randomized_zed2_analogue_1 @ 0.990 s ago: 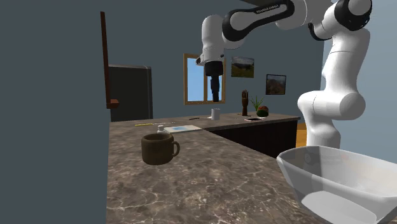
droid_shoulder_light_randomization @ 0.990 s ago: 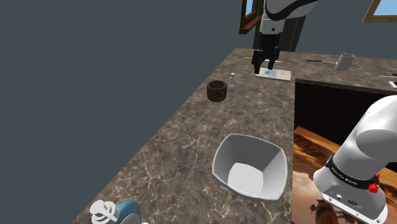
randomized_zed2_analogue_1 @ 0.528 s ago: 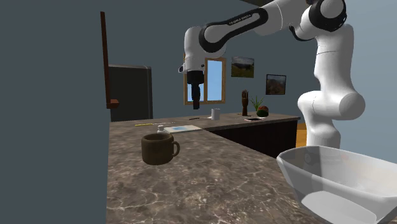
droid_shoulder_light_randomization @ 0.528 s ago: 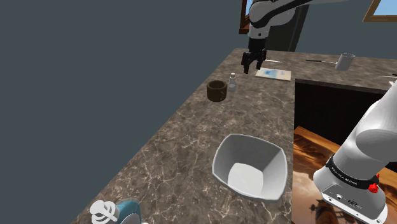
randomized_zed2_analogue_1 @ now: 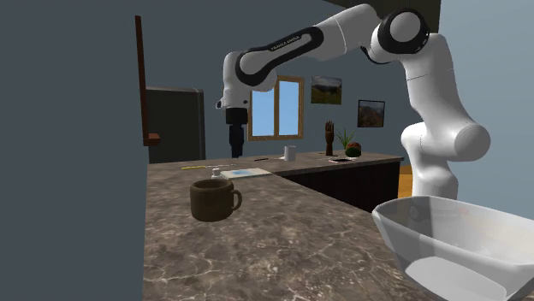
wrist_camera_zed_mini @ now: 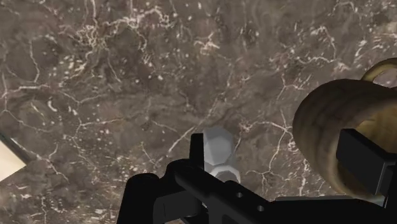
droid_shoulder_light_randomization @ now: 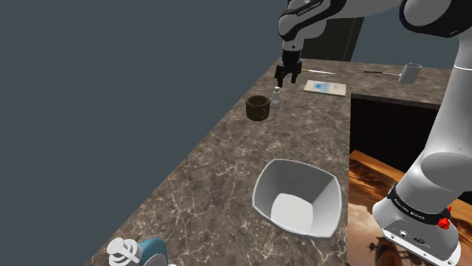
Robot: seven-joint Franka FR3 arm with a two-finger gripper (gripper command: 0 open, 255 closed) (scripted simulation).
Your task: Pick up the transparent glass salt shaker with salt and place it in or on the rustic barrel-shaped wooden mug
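Note:
The small clear salt shaker point(droid_shoulder_light_randomization: 277, 98) with a pale cap stands upright on the dark marble counter point(droid_shoulder_light_randomization: 227, 174), just beside the brown barrel-shaped mug point(droid_shoulder_light_randomization: 258, 107). In the second exterior view the shaker point(randomized_zed2_analogue_1: 214, 174) peeks up behind the mug point(randomized_zed2_analogue_1: 214, 199). My black gripper point(droid_shoulder_light_randomization: 287, 74) hangs just above the shaker, pointing down, fingers apart and empty. From the second exterior view the gripper point(randomized_zed2_analogue_1: 235, 147) is low over the counter. In the wrist view the shaker point(wrist_camera_zed_mini: 219, 153) lies just below, close by one finger, and the mug point(wrist_camera_zed_mini: 331, 121) sits partly behind the other; the gripper point(wrist_camera_zed_mini: 273, 159) is open.
A large white bowl point(droid_shoulder_light_randomization: 296, 198) sits mid-counter nearer the stand. A flat pale board with a blue sheet point(droid_shoulder_light_randomization: 325, 88) lies beyond the shaker, and a white cup point(droid_shoulder_light_randomization: 409, 72) stands on the far counter. A blue-and-white object point(droid_shoulder_light_randomization: 136, 253) rests at the near counter end.
The arm has swung toward the shoulder view's left, carrying the gripper from above the board to above the shaker. The fingers stay apart. Shaker and mug have not moved.

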